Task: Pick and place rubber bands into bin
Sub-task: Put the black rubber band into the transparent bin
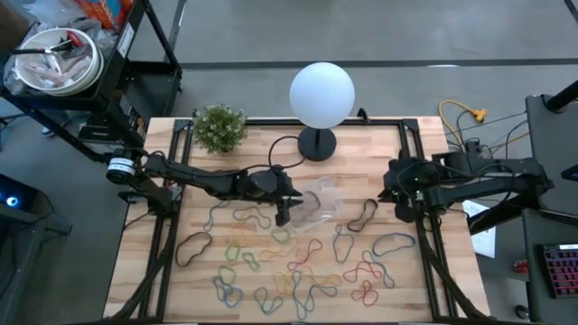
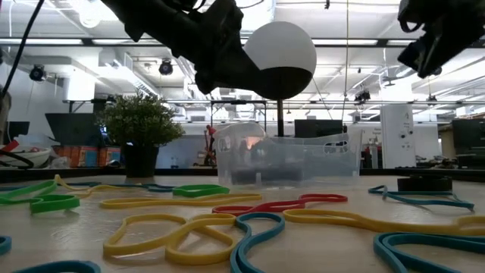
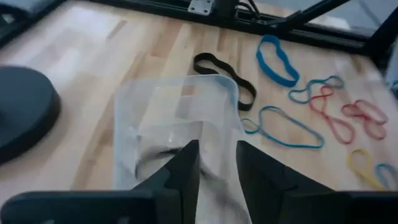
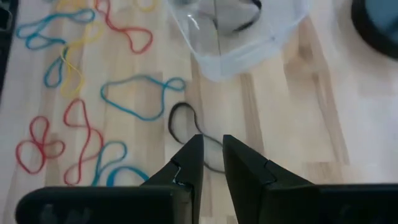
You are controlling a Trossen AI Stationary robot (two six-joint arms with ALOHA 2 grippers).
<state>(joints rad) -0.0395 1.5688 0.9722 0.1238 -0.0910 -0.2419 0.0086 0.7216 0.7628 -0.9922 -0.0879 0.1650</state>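
The left arm reaches across the table [image 1: 379, 153], its end effector [image 1: 284, 213] poised over the clear bin's [image 1: 318, 204] rim, fingers slightly parted with nothing between them; a black rubber band [image 3: 163, 154] lies in the bin beneath. The right end effector [image 1: 400, 211] waits near the table's edge, fingers narrowly apart, empty. Coloured rubber bands [image 1: 298, 266] sprawl just beyond; a globe lamp [image 1: 321, 95] and potted plant [image 1: 219, 126] stand behind.

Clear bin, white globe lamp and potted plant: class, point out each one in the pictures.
Clear bin [image 1: 322, 204]: high view, on its bare wall.
White globe lamp [image 1: 321, 94]: high view, on the middle of the globe.
Potted plant [image 1: 219, 126]: high view, on its leaves.
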